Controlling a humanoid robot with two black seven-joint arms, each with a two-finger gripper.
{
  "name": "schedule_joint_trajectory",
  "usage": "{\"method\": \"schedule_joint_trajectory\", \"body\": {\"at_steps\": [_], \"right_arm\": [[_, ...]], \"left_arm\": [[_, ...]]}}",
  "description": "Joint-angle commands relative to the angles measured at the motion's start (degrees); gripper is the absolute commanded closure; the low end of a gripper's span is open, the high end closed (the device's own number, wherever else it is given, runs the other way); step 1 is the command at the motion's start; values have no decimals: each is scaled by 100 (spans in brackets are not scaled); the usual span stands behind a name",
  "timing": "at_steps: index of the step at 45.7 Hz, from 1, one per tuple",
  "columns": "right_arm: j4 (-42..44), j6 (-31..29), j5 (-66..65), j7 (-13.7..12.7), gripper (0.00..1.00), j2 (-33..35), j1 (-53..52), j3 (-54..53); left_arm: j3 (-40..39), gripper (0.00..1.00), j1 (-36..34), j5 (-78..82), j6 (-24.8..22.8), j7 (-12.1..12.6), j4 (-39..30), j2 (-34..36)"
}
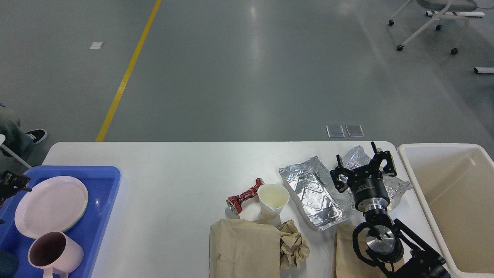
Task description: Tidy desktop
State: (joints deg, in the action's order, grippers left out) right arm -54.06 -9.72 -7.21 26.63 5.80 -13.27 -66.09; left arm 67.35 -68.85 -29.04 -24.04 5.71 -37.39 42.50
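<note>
A single head view looked forward and down from above the worktop's (173, 170) near edge, close enough that the near edge was cut off (the right arm entered from below, the left from the left edge). Its upper half took in grey floor (247, 77) beyond the far edge.

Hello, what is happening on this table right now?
A two-armed robot is tidying the white rectangular desktop. Its right end effector hovers open over crumpled silvery wrap, beside a silver foil tray, holding nothing. The left end effector is at the blue plastic tray edge, near stacked plates. A crushed red can, white paper cup and brown paper bags lie uncollected; the beige bin waits.
</note>
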Motion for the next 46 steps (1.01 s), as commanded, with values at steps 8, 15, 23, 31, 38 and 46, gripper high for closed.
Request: {"method": "schedule_joint_trajectory", "body": {"at_steps": [8,15,23,31,38,46], "right_arm": [[0,-3,0,0,0,0,0,0],[0,5,0,0,0,0,0,0],[0,5,0,0,0,0,0,0],[0,-4,0,0,0,0,0,0],[0,5,0,0,0,0,0,0],[0,-3,0,0,0,9,0,0]], "left_arm": [[-73,4,-796,4,-22,0,-40,4],[-213,4,-1543,-5,-48,0,-119,161],[-1819,4,-1703,118,-549,-149,-444,759],[-4377,4,-931,109,-1304,-220,-506,1366],[-7022,4,326,109,-1323,-378,-506,1095],[-9457,4,1882,118,-946,-632,-489,225]]}}
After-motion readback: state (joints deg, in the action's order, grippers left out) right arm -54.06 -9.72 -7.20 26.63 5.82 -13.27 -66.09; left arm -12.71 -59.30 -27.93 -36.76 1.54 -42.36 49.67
